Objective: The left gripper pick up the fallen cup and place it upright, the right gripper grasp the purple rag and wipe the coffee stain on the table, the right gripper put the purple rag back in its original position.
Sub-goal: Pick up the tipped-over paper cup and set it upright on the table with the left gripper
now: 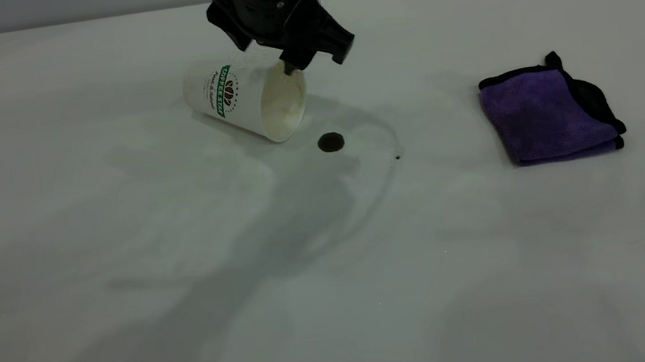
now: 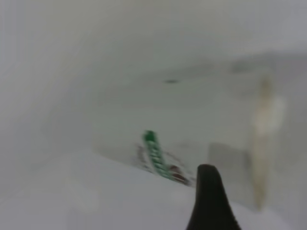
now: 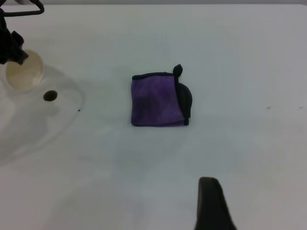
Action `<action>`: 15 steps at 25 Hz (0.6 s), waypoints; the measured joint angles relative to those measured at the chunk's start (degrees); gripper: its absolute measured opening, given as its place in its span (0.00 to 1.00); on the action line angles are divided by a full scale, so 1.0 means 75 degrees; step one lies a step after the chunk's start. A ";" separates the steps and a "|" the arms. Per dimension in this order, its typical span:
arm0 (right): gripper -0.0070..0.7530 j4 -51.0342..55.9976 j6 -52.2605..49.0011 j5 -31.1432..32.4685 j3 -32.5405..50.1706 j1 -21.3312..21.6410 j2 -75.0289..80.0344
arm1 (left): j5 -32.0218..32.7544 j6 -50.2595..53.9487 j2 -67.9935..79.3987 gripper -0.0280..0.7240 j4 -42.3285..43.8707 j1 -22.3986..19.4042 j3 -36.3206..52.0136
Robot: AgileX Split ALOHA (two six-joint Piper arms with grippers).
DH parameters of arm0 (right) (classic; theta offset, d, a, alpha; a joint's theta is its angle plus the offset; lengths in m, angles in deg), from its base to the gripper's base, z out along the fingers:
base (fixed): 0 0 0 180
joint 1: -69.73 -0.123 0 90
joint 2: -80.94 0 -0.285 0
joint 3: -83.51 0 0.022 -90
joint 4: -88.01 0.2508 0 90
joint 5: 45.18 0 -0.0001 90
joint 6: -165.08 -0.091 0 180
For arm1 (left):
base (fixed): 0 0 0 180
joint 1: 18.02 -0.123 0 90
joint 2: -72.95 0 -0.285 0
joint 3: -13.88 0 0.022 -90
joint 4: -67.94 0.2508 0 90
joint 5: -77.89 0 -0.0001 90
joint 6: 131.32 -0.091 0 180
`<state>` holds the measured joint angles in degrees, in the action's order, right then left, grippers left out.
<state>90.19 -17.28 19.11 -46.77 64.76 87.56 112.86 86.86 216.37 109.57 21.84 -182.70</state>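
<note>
L gripper [image 1: 289, 56] is down on the cup [image 1: 245, 101] right now, far-centre of the table [image 1: 131, 327]. One finger's dipped inside the mouth at the rim's 12 o'clock; the other I can't make out behind the body, so whether it's actually pinching or just poised, can't tell. Cup's on its side, tipped, mouth facing 4 o'clock toward the stain [image 1: 330, 142], base off at 10.

Stain sits just beside the rim, at the cup's 4 o'clock, not touching. Rag [image 1: 548, 115] is well apart at 3 o'clock, folded, untouched. R gripper [image 3: 213, 206] isn't in the outside view; only one dark finger shows in its own cam, w/ the rag ahead of it. Open or shut? Can't say.

Risks, as I read it: thin paper rim, so a hard squeeze could crease it; a light one and the cup slips or rolls as it swings up. Rolling toward 4 o'clock would drag the rim thru the stain and smear it. Also, setting it down upright right there could cover the spot and block the wipe.
</note>
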 joint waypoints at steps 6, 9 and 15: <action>0.69 0.0000 0.0000 0.0000 0.0000 0.0000 0.0000 | -0.0033 0.0962 0.0263 0.75 0.0913 0.0000 -0.0007; 0.69 0.0000 0.0000 0.0000 0.0000 0.0000 0.0000 | -0.0057 0.1009 0.0337 0.75 0.0918 0.0000 -0.0007; 0.69 0.0000 0.0000 0.0000 0.0000 0.0000 0.0000 | -0.0175 0.1034 0.0416 0.75 0.0972 0.0000 -0.0015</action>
<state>90.19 -17.28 19.11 -46.77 64.76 87.56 111.54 94.61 219.49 116.86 21.84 -182.81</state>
